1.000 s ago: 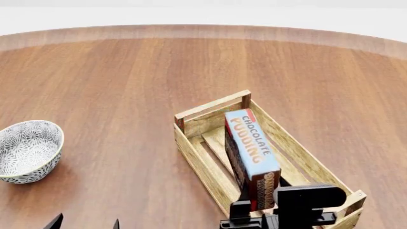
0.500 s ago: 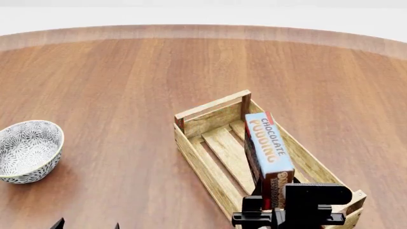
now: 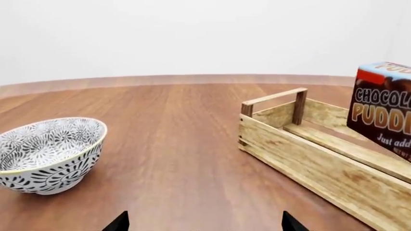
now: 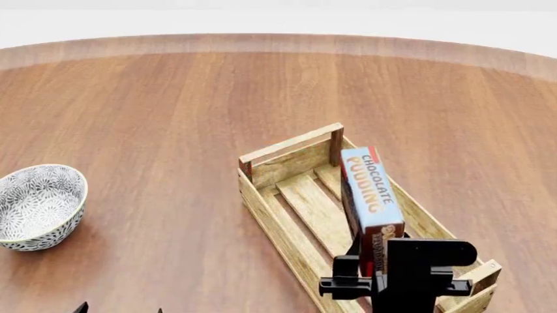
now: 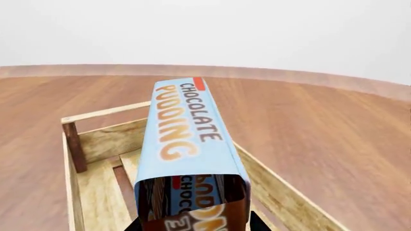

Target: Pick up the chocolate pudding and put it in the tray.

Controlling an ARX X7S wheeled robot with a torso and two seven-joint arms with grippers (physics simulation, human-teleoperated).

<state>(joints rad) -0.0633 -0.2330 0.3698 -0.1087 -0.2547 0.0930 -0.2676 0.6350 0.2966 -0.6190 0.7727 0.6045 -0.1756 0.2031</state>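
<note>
The chocolate pudding (image 4: 372,195) is a light blue carton with orange lettering and dark brown sides. My right gripper (image 4: 376,261) is shut on its near end and holds it over the right side of the tray (image 4: 278,215), a long wooden slat crate. In the right wrist view the pudding (image 5: 186,139) fills the middle, above the tray (image 5: 103,139). In the left wrist view the pudding (image 3: 382,110) stands over the tray (image 3: 308,154). My left gripper (image 3: 202,224) is open and empty, low at the front left of the table; its fingertips (image 4: 80,306) barely show in the head view.
A grey-white patterned bowl (image 4: 36,205) stands at the left of the round wooden table (image 4: 174,98); it also shows in the left wrist view (image 3: 48,154). The tray lies diagonally, its far handle (image 4: 291,145) pointing away from me.
My right gripper has carried the pudding to the right across the tray, from over its middle to over its right side. The left arm has hardly moved.
</note>
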